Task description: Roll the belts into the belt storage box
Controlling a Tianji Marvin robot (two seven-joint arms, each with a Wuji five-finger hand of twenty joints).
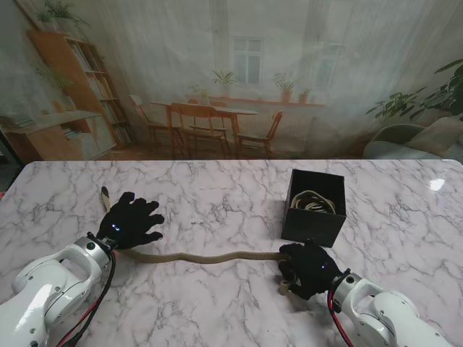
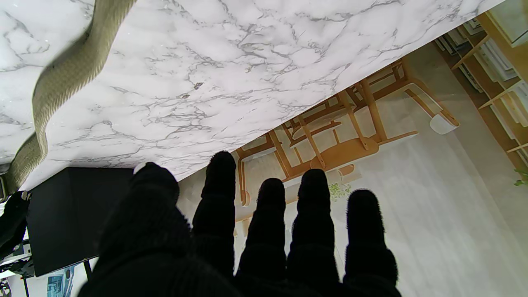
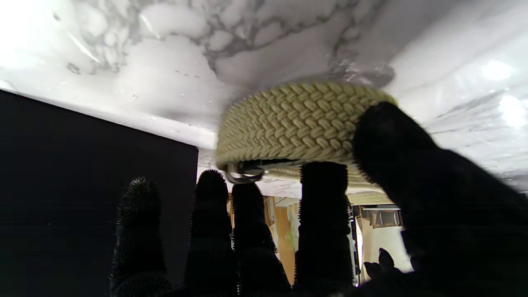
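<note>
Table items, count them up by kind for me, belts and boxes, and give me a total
Belts: 2, one stretched across the table with its end rolled in the right hand, one coiled in the box
Boxes: 1, the black box
Total: 3

Bright, even light; glare on the marble table (image 1: 437,184) at far right; right wrist view blurred, overexposed.

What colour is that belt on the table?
Khaki-tan belt, braided weave; clearest in the right wrist view.
</note>
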